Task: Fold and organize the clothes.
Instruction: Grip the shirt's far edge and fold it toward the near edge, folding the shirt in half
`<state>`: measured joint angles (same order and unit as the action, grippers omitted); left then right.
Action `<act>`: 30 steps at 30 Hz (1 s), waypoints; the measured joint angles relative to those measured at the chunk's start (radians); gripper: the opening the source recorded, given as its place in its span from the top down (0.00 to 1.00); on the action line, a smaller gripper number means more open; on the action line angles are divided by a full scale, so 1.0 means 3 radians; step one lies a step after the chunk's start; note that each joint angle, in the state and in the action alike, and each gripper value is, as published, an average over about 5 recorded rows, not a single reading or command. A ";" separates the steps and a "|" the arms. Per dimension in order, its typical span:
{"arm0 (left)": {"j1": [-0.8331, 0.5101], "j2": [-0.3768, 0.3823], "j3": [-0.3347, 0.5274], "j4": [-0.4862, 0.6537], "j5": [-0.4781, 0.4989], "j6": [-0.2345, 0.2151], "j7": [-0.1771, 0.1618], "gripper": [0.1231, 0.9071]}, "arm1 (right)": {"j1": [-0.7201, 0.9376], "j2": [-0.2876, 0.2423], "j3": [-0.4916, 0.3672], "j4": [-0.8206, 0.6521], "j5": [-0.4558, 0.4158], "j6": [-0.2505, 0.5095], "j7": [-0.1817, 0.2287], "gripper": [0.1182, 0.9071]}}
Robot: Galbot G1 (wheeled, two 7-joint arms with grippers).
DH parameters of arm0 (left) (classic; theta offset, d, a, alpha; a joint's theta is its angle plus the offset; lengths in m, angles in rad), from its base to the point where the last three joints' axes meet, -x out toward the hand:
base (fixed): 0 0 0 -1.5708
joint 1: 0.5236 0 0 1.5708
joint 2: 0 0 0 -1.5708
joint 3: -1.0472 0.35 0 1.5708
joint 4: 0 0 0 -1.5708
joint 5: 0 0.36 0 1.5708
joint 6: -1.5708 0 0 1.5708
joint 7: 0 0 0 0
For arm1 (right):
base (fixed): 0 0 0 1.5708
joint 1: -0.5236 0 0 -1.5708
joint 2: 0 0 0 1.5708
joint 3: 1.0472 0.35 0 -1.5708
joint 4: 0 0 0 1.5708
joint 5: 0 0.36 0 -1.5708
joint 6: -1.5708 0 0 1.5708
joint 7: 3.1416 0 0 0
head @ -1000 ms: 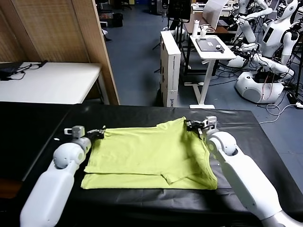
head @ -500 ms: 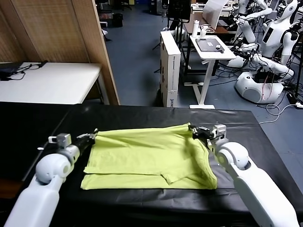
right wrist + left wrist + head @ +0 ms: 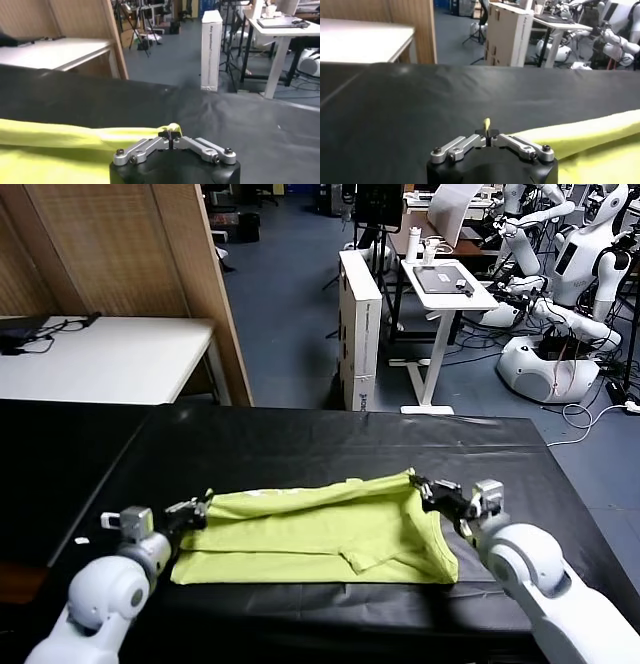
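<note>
Black table (image 3: 300,434): one T-shirt (image 3: 320,529); left pincer (image 3: 200,508), right pincer (image 3: 428,487) each clamping corner.

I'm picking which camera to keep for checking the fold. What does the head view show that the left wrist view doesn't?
Only the head view shows the whole T-shirt, its far edge drawn toward the robot over the rest, and the right tool shut on that edge's right corner. Only the left wrist view shows, close up, the left tool pinched shut on a small tip of fabric. Both show the black table, the yellow-green cloth and the left tool at its corner.
</note>
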<state>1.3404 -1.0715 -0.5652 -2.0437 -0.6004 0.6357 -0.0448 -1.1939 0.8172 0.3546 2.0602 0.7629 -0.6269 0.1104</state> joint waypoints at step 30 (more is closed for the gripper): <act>0.0566 -0.0120 -0.0237 -0.0231 0.0253 -0.0117 0.0037 0.96 | -0.0712 -0.0264 0.0178 0.0533 0.0032 -0.0365 0.0104 0.97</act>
<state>1.5101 -1.1076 -0.6363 -2.1130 -0.5246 0.6007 -0.0336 -1.4076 0.7380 0.4081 2.2199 0.7724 -0.7364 0.1416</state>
